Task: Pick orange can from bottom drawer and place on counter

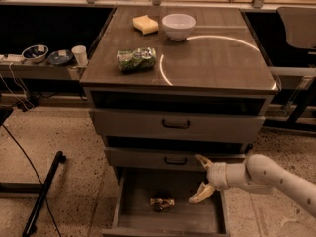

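The orange can (162, 202), small, mottled and cylindrical, was found lying on its side near the middle of the flat floor of the bottom drawer (136, 194). Open floor was noted to its left. The gripper (196, 178) was seen over the drawer's right side, pale curved fingers spread wide, just right of the can and apart from it. The counter (217, 58) was glossy and dark.

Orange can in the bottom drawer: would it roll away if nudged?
Probably: the orange can seems to lie on its side on the flat floor of the bottom drawer. Small, so likely light. The open pincer hovers beside it, apart.
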Available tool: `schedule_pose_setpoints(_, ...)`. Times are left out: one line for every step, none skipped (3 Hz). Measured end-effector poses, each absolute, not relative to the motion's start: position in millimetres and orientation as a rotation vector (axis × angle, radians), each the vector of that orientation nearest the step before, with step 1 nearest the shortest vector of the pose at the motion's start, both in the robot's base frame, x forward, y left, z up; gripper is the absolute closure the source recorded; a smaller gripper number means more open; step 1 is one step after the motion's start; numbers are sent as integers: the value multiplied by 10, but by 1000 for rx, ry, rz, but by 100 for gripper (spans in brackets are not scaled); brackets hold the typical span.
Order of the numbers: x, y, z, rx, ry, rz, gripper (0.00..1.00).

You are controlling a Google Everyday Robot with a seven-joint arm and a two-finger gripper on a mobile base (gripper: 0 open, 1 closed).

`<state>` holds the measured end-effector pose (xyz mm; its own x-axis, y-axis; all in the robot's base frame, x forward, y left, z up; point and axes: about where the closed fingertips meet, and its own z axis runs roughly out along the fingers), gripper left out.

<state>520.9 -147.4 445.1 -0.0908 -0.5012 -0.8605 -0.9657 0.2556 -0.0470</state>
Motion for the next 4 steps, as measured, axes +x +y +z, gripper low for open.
schedule_pose_setpoints(4885, -1215, 3681, -1319, 1675, 862, 0)
schedule_pose_setpoints(4465, -1128, 3041, -1260, 1658, 973, 0)
schedule_pose_setpoints(4351, -1029, 2898, -1240, 1660, 1013, 0)
schedule_pose_setpoints(4481, -933, 2743, -1201, 1690, 1014, 0)
